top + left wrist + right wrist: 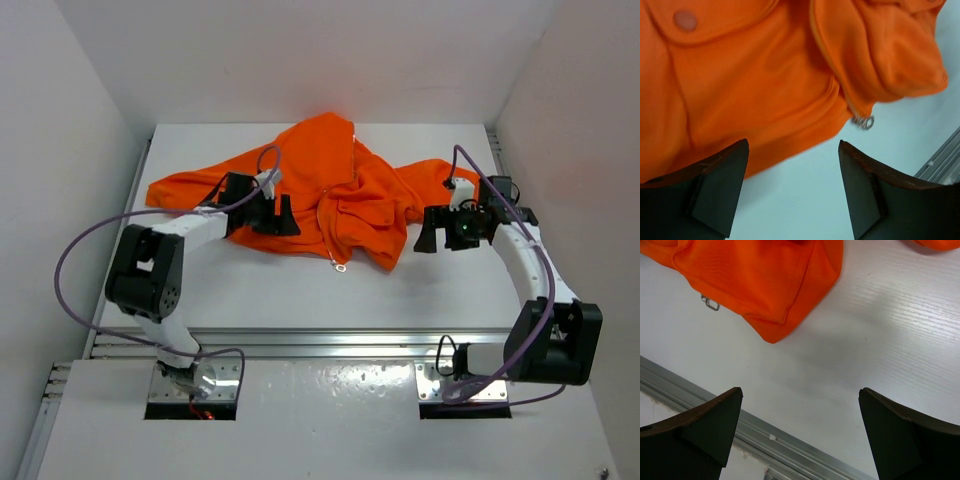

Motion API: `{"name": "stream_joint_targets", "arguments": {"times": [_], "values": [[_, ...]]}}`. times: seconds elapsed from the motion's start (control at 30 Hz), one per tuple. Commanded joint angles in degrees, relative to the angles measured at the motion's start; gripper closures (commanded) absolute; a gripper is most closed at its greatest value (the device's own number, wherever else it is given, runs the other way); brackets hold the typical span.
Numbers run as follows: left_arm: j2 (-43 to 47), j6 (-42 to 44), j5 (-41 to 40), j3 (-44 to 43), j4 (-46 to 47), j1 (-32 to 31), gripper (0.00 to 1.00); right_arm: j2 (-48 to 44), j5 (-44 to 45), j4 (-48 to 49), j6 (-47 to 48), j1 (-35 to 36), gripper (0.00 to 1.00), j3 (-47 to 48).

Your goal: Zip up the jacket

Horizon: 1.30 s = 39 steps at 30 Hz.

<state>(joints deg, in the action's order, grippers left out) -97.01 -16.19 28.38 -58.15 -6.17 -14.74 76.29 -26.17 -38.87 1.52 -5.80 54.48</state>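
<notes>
You're looking at a white table [300, 292] boxed in by plain white walls [300, 60] on three sides (evenly lit, soft shadows), with an aluminium rail [350, 342] along its near edge.

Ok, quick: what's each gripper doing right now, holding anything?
Left gripper: open, holding nothing, by the jacket hem.
Right gripper: open, holding nothing, over the table.

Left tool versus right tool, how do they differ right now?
The left tool hangs over the jacket's hem; the right tool hangs over bare table beside the jacket. The left tool's jaws stand narrower than the right tool's. Both are open and empty.
</notes>
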Motion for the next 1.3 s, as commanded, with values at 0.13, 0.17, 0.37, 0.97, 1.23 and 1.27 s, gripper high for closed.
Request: {"name": "stream_joint_targets", "arguments": {"times": [0.13, 0.17, 0.37, 0.97, 1.23, 1.27], "values": [[-6.5, -6.8, 5.6, -7.4, 11.4, -3.5, 0.31, -0.8, -0.5, -0.2, 0.5, -0.2, 0.00, 2.6], [-7.9, -7.4, 5.6, -8.2, 12.0, -4.1, 0.33, -0.5, -0.5, -0.3, 0.5, -0.3, 0.00, 2.8], [-13.7, -9.4, 5.6, -12.0, 12.5, -6.6, 0.48, 0.1, -1.2, -0.8, 0.5, -0.6, 0.00, 4.0], [-20.4, -13.3, 12.1, -15.9, 18.8, -7.8, 0.61, 2.1, -6.1, 0.2, -0.8, -0.4, 0.03, 6.2], [-22.2, -13.3, 12.8, -15.9, 18.7, -9.1, 0.64, 3.5, -6.3, 0.5, -1.2, -0.1, 0.03, 7.5], [-22.3, -13.3, 12.8, -15.9, 18.0, -9.1, 0.64, 3.6, -6.3, 0.5, -1.1, -0.1, 0.03, 7.6]]}}
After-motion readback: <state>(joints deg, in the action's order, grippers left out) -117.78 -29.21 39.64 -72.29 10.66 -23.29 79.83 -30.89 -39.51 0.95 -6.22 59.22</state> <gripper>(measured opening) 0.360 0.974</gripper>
